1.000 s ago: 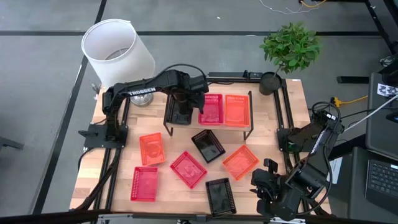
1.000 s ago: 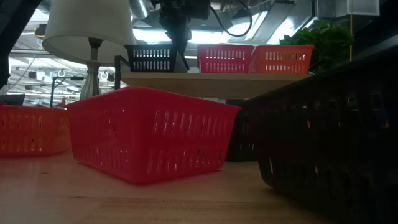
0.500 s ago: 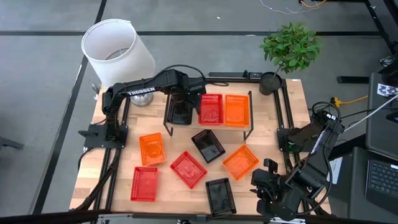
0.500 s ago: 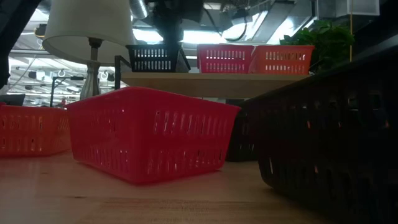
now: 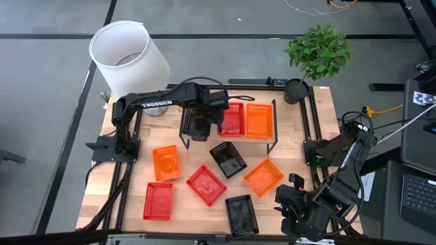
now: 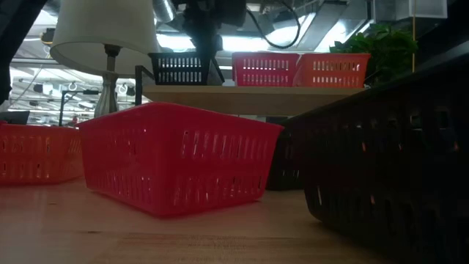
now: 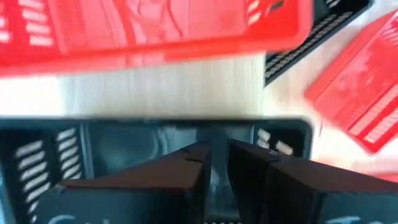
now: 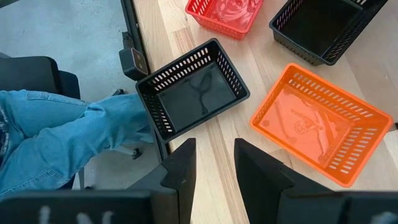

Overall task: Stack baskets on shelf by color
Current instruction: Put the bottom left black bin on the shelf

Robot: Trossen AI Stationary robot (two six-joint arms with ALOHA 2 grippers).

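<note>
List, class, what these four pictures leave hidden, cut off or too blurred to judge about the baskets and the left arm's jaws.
- Black basket on the shelf: high view, the left gripper covers most of it.
- Left jaws: left wrist view is blurred; whether they pinch the basket's wall or stand free is unclear.
- Near black basket: low view, cut off by the picture's right edge.
- Red basket: left wrist view, cut off at the top.

A robotics lab is indicated: a wooden table (image 5: 122,184) is mounted on a black frame over grey flooring, trailing cables (image 5: 385,109) and a laptop (image 5: 417,194) are seen alongside, and industrial ceiling lighting is visible behind.
</note>
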